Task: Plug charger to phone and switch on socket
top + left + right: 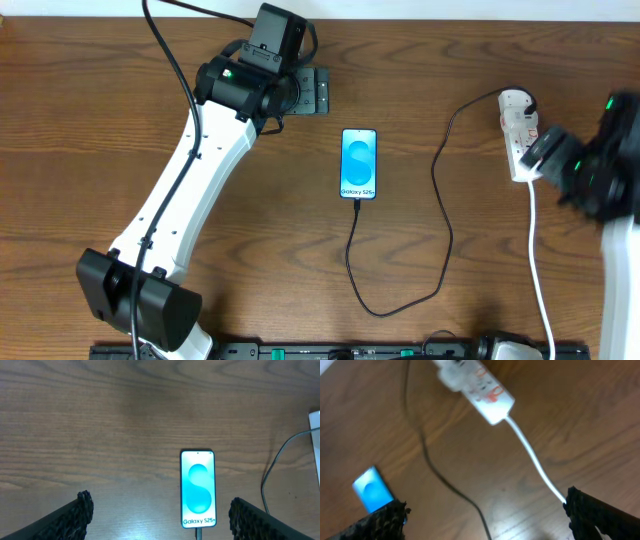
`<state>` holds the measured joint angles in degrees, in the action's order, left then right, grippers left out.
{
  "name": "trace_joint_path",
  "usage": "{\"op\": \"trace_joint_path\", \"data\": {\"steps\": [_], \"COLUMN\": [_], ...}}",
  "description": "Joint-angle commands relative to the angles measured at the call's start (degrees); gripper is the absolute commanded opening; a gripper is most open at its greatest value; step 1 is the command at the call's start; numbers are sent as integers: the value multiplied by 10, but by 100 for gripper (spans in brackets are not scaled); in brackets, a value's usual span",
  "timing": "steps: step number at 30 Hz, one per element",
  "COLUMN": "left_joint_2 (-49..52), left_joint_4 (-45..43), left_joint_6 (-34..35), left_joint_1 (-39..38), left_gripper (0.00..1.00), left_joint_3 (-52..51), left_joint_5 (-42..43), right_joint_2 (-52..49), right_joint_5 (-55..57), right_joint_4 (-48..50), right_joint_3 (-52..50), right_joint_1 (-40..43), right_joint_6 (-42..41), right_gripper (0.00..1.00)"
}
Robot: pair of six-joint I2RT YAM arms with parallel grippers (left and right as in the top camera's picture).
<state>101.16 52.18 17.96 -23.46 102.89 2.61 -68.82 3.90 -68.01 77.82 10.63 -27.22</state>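
While the phone glows, brown wood-grain table fills every view.

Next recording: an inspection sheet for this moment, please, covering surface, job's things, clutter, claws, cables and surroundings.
Surface: wooden table, brown grain, bare apart from the job's things.
Job's things: phone flat mid-table, screen lit; charger cable meets its bottom edge, looks plugged in; power strip at the right, switch state not readable.
Clutter: nothing seen.
Claws: left claw open, empty, apart from the phone; right claw open, empty, near the power strip.
Cables: charger cable loops loosely from phone to power strip; white cord runs from the strip toward the near edge.
Surroundings: black rail along the near edge.
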Motion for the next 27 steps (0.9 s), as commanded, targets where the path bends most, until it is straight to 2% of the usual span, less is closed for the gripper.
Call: {"op": "trace_joint_path", "data": {"steps": [1,6,8,13,18,27], "left_joint_2": [4,4,4,4,4,4], "left_joint_4": [1,1,1,1,1,1], "left_joint_6": [-5,-5,-5,-5,-5,-5], "left_joint_1": [-1,-1,-1,-1,-1,-1], "left_gripper": [89,89,89,89,89,89], "left_joint_3": [1,1,1,1,1,1], "left_joint_5": [-7,-7,-7,-7,-7,-7], "right_joint_2": [95,215,256,330,352,352], "right_joint_5": [9,-4,-4,-12,-46,-49], "right_joint_4": [16,33,33,40,33,2], "right_joint_3": [-69,-141,-158,-177,-177,-177], "right_joint_1": [-44,-95,-110,-132,-133,-133], "right_joint_6": [21,43,66,63,25,24], "right_gripper": [99,99,99,99,99,99]}}
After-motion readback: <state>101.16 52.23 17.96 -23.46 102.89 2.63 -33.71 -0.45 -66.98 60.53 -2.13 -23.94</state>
